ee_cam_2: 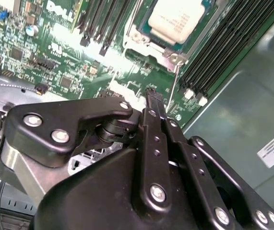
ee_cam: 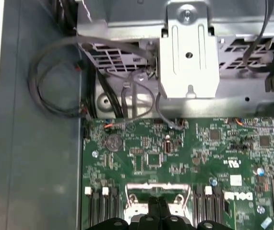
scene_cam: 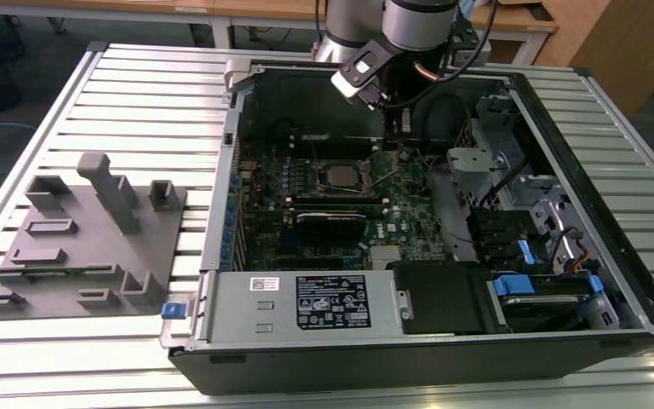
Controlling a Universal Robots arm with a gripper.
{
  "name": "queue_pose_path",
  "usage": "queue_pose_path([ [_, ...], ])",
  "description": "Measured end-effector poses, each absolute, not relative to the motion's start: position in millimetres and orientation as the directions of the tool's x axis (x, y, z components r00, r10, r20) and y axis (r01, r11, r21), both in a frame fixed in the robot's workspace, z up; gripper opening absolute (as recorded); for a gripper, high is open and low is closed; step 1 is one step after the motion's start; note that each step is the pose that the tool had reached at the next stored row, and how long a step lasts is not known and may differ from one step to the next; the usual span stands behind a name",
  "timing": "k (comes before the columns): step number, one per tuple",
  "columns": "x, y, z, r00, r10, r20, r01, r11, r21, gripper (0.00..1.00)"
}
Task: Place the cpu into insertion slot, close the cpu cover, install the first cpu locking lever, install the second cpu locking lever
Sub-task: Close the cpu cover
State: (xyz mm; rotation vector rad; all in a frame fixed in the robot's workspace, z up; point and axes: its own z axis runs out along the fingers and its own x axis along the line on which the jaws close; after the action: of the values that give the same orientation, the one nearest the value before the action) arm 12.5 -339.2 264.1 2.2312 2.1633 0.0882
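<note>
Slatted metal table [scene_cam: 100, 85] under the open computer case [scene_cam: 418, 366], with a grey moulded fixture [scene_cam: 88, 239] lying at 9 o'clock from the case in the exterior view. From my station I see the cpu [ee_cam_2: 177, 19] seated in the insertion slot [scene_cam: 339, 189] near the middle of the board, so I count that step as done. The cpu cover [ee_cam_2: 151, 45] looks to be down around the chip as a silvery frame (whether it lies fully flat I can't say).

One thin locking lever [ee_cam_2: 173, 84] sticks out free from the socket's corner, under no catch that I can make out. I judge both lever steps are left to do.

My gripper [scene_cam: 397, 136] hangs at about 1 o'clock from the socket in the exterior view, low over the board. In the second wrist view its fingertips are pressed together with nothing between them, just beside the lever. I cannot tell if they touch it.
</note>
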Motion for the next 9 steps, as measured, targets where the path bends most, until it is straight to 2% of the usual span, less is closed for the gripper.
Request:
queue_pose_path([
  [9,29.6,-339.2,264.0,0.03,0.999,0.018,0.998,-0.031,0.063,0.11],
])
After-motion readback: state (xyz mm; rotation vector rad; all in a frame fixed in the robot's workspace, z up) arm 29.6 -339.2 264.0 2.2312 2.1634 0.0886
